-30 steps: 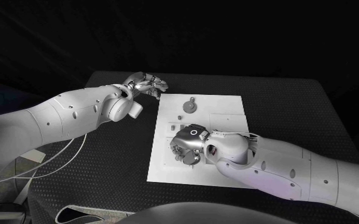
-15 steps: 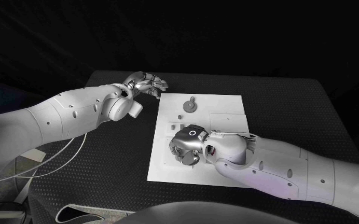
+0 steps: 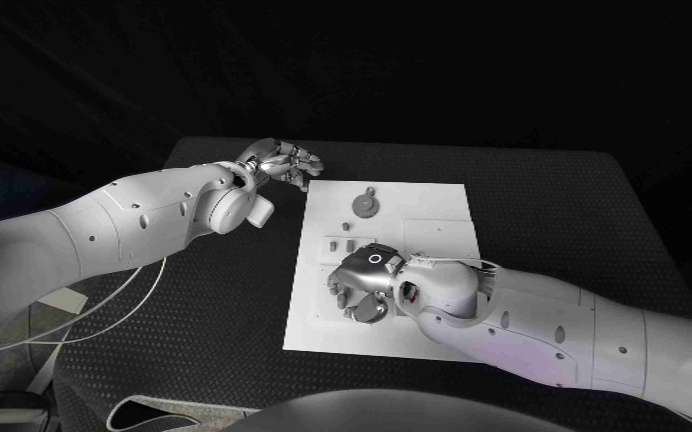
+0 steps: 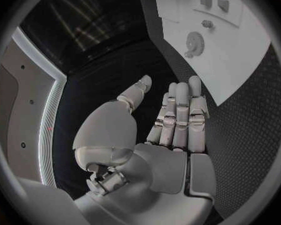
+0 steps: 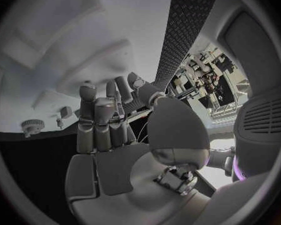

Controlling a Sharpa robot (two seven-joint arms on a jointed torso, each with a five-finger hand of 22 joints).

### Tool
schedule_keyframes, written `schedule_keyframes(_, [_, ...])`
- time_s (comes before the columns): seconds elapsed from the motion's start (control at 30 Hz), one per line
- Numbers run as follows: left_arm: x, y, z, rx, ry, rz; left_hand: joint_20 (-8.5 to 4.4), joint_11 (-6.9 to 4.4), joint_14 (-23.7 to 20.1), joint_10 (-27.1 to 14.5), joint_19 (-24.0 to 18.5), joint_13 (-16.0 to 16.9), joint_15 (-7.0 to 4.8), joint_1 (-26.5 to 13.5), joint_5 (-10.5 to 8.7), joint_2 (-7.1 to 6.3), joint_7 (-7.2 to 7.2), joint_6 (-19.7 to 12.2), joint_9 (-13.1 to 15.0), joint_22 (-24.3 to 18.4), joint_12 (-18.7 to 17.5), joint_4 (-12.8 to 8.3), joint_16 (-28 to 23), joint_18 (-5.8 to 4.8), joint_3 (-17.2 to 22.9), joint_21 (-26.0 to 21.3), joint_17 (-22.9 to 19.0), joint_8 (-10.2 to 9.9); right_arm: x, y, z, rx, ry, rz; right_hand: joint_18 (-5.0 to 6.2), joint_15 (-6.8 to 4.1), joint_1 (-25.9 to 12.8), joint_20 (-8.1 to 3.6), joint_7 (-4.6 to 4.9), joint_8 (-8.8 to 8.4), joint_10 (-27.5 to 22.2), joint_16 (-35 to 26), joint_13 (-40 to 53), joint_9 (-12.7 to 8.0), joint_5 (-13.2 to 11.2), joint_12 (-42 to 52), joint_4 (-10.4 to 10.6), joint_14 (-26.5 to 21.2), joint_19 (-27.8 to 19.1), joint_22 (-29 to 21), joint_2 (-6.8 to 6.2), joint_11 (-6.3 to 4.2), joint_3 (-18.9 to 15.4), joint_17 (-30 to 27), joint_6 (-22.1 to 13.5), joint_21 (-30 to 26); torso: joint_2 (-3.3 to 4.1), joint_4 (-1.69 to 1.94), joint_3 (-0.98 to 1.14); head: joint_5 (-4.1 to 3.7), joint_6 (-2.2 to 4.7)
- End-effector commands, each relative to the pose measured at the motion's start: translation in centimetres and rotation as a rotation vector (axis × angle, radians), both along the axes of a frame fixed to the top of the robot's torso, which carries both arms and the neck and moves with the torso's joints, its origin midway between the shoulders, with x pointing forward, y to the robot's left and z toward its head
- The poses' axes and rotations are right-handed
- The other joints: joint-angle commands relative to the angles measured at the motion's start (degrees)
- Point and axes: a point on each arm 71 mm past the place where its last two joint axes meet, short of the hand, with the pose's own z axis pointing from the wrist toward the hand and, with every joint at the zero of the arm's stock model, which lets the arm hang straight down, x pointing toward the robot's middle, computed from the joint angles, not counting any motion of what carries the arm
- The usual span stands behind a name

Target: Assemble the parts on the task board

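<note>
The white task board (image 3: pixel 418 222) lies mid-table. A grey gear part (image 3: pixel 366 205) stands near its far edge, with small parts (image 3: pixel 346 226) just nearer. My right hand (image 3: pixel 362 287) hovers over the board's near-left area, fingers curled, holding nothing. In the right wrist view its fingers (image 5: pixel 95 120) point at the board (image 5: pixel 53 35), with the gear part (image 5: pixel 32 126) and a small part (image 5: pixel 65 112) beyond them. My left hand (image 3: pixel 284 163) rests off the board's far-left corner, fingers (image 4: pixel 181 115) extended and empty; the gear part (image 4: pixel 194 43) and small parts (image 4: pixel 207 23) lie ahead.
The board has shallow rectangular recesses (image 3: pixel 440 232) on its right half. Black textured table (image 3: pixel 548 202) surrounds the board on all sides. A white cable (image 3: pixel 101 322) hangs off the table's left edge, under my left arm.
My right hand has slid slightly toward the board's near edge. The left hand and the parts have stayed where they were.
</note>
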Motion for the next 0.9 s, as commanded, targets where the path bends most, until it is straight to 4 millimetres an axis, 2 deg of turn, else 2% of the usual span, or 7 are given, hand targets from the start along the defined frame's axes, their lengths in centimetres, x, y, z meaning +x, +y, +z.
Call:
schedule_keyframes(0.03, [0.0,-0.2,0.2,-0.013,-0.004,-0.013,-0.22,0.18,0.2,-0.6,0.4,-0.1,0.01,-0.5,-0.34,-0.07,0.26,0.0,0.1,0.0,0.3,0.1,-0.2,1.16,-0.3,-0.3,0.1,0.2,0.0,0.0,0.2,0.036,0.000,-0.006,3.10,0.69,-0.7,0.10,0.64,-0.61,-1.2,0.4,-0.2,-0.3,-0.2,-0.6,0.2,-0.1,0.5,0.8,-1.56,0.42,-0.5,-0.1,-1.5,-0.2,0.01,-0.02,0.03,-0.21,0.08])
schedule_keyframes(0.1, [0.0,-0.2,0.2,-0.013,-0.004,-0.013,-0.22,0.18,0.2,-0.6,0.3,-0.1,0.01,-0.5,-0.34,-0.08,0.26,0.0,0.1,0.0,0.3,0.1,-0.2,1.16,-0.3,-0.3,0.1,0.2,0.1,0.0,0.3,0.050,-0.007,-0.010,3.10,1.23,-2.3,0.13,0.76,-0.92,-3.0,0.5,-0.5,-0.4,-0.3,-1.0,0.2,-0.1,0.6,0.8,-2.61,1.01,-1.7,0.0,-2.2,-0.3,0.00,-0.03,0.03,-0.23,0.10])
schedule_keyframes(0.17, [0.0,-0.2,0.2,-0.013,-0.005,-0.014,-0.22,0.18,0.2,-0.6,0.3,-0.1,0.01,-0.5,-0.34,-0.08,0.26,0.0,0.1,0.0,0.3,0.1,-0.2,1.16,-0.3,-0.3,0.1,0.2,0.1,-0.1,0.5,0.064,-0.014,-0.017,3.10,1.67,-2.9,0.03,0.76,-1.04,-4.3,0.7,-0.7,-0.5,-0.2,-0.9,0.1,-0.2,0.6,0.8,-3.13,1.45,-2.3,0.1,-2.7,-0.4,-0.01,-0.03,0.02,-0.25,0.11])
schedule_keyframes(0.33, [0.1,-0.2,0.2,-0.013,-0.008,-0.012,-0.22,0.18,0.2,-0.6,0.3,0.0,0.01,-0.5,-0.34,-0.08,0.26,0.0,0.1,0.0,0.3,0.1,-0.2,1.16,-0.3,-0.3,0.1,0.2,0.2,-0.3,0.7,0.098,-0.028,-0.030,3.10,1.82,-3.1,-0.05,0.83,-1.02,-4.8,0.8,-0.7,-0.5,-0.2,-0.7,0.2,-0.2,0.8,0.8,-3.40,1.60,-2.4,0.1,-2.9,-0.4,-0.01,-0.02,0.02,-0.26,0.13])
schedule_keyframes(0.67, [0.2,0.2,0.2,-0.009,-0.010,-0.003,-0.22,0.18,0.2,-0.6,0.3,0.0,0.01,-0.5,-0.34,-0.09,0.25,0.0,0.1,0.0,0.4,0.1,-0.2,1.16,-0.3,-0.3,0.1,0.2,0.1,-1.3,2.2,0.197,-0.035,-0.053,3.10,1.66,-2.8,-0.29,1.12,-0.45,-4.4,1.2,-0.3,-0.3,-0.2,-0.2,0.1,-0.2,1.2,0.8,-2.71,1.42,-2.1,0.2,-2.3,-0.4,-0.06,-0.09,0.05,-0.35,0.56])
schedule_keyframes(0.9, [0.4,0.5,0.1,-0.005,-0.010,0.004,-0.22,0.18,0.2,-0.6,0.3,0.0,0.01,-0.5,-0.34,-0.08,0.25,0.0,0.1,0.0,0.4,0.1,-0.2,1.16,-0.3,-0.3,0.1,0.3,1.4,-3.1,5.1,0.289,-0.042,-0.117,3.10,1.06,-2.4,-0.34,1.05,-0.14,-2.6,1.4,0.4,-0.2,-0.2,0.6,0.0,-0.3,1.2,0.9,-1.65,0.80,-2.1,0.2,-2.1,-0.4,-0.15,-0.14,0.09,-0.90,0.86])
